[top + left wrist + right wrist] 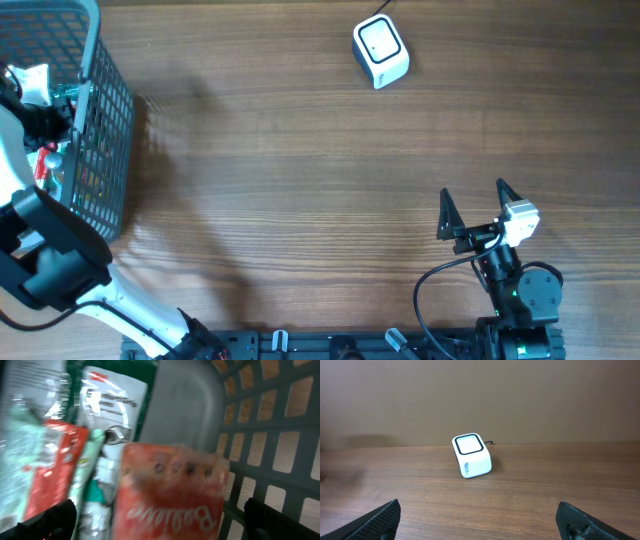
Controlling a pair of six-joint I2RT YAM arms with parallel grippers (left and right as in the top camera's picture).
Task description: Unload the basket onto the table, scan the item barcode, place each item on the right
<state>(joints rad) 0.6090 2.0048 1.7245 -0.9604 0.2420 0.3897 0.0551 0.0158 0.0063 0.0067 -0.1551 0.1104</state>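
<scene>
Red pouch [170,495], in the basket [280,435], just beside its mesh wall: one white cursive word across the lower part, upside down in the left wrist view. The blur makes the letters unsure. Above it is a row of small dark marks, not readable.
White and green bag [112,405], in the basket, farther from the mesh wall: some lines of dark print and a small red sign at the top edge, all too blurred to read.
Red packet [52,470], in the basket, farthest from the mesh wall: white marks, not readable.
Scanner [471,456], well apart from the basket: small dark print low on the front face, too small to read.
Words or numbers read with certainty: none.
</scene>
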